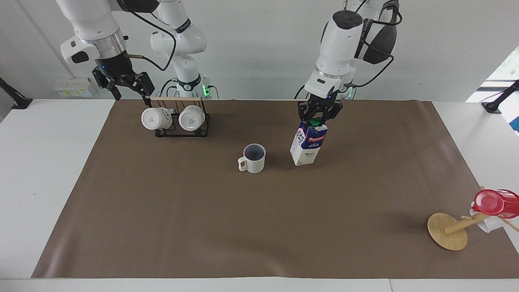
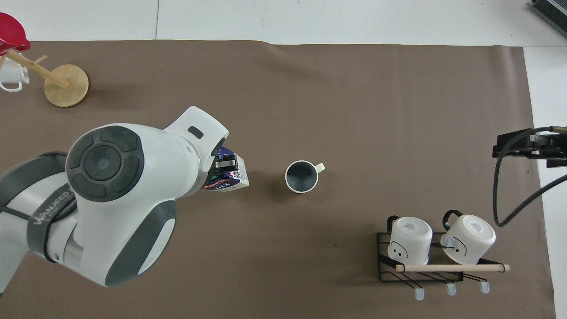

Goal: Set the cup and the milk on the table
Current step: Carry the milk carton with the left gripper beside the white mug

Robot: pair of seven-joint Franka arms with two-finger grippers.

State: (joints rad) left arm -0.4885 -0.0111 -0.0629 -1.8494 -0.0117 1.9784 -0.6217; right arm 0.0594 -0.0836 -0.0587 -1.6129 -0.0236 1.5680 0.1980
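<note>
While the left end effector pinches the milk by its top, tilted just beside the cup mid-tabletop, right end effector spread wide, waiting over the mug rack's end.

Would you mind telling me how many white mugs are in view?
4: one cup upright mid-mat, two mugs hanging on the black rack, and one mug, partly hidden, on the wooden stand beside the red cup.
</note>
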